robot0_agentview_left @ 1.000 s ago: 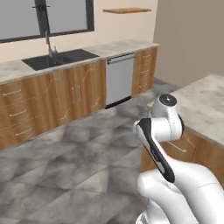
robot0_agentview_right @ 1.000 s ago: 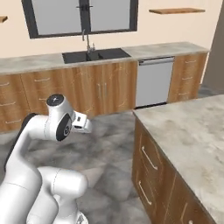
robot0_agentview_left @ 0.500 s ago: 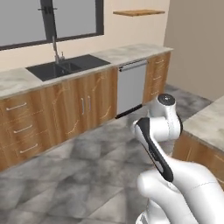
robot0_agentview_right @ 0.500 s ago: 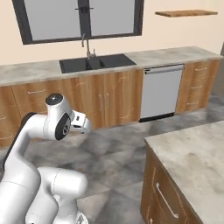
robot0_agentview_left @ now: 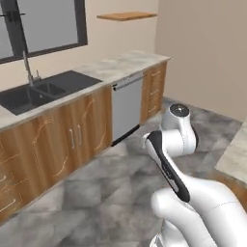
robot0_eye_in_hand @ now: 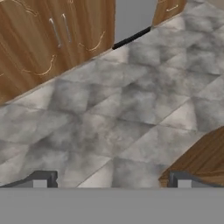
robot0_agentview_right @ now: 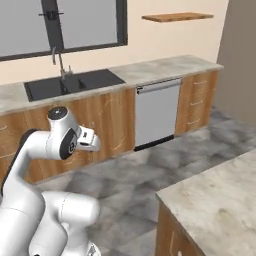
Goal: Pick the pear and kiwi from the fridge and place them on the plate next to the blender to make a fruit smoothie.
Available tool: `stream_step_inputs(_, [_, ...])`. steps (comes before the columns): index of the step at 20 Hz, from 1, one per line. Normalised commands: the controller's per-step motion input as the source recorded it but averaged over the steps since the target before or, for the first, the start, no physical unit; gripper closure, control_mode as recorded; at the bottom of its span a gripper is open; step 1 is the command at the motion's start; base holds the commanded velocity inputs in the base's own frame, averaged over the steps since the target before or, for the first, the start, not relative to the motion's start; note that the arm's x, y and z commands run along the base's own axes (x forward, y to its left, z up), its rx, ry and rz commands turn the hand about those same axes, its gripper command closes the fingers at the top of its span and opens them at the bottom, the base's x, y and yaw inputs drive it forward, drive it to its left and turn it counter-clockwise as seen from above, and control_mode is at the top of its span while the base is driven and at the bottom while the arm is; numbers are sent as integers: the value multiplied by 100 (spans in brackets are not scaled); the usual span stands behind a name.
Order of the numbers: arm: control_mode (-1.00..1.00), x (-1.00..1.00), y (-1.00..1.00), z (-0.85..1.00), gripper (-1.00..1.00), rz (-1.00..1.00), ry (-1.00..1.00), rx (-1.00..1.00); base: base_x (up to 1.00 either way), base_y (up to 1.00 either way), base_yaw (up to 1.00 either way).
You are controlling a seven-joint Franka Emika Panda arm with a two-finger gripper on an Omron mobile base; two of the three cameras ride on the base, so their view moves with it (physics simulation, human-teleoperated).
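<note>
A black sink [robot0_agentview_left: 36,91] with a tall tap sits at the left in a pale stone desk [robot0_agentview_left: 120,65] over wooden cabinets. Right of it stands a grey dishwasher [robot0_agentview_right: 157,112], then drawers, then a bare wall. Open grey stone floor [robot0_eye_in_hand: 131,105] spreads before the cabinets. An island desk's edge [robot0_agentview_right: 210,195] juts in at the right. The gripper [robot0_eye_in_hand: 111,180] hangs spread wide and empty above the floor. I cannot tell where the pear, kiwi, fridge or plate are.

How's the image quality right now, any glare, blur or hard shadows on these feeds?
Left base view: even flat light, no glare, sink slightly soft. Right base view: same, dishwasher clear, no hard shadows. Hand view: floor blurry, open pincer tips sharp enough.
</note>
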Motion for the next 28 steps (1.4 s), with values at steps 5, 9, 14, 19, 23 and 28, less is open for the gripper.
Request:
stream_step_inputs(5, [100,0,0,0,-100,0,0,0,95,7,-61])
stream_step_inputs(9, [100,0,0,0,-100,0,0,0,88,24,-66])
stream_step_inputs(14, [100,0,0,0,-100,0,0,0,96,34,-63])
stream_step_inputs(19, [100,0,0,0,-100,0,0,0,100,77,-58])
stream_step_inputs(23, [100,0,0,0,-100,0,0,0,100,74,-43])
stream_step_inputs(28, [100,0,0,0,-100,0,0,0,100,42,-34])
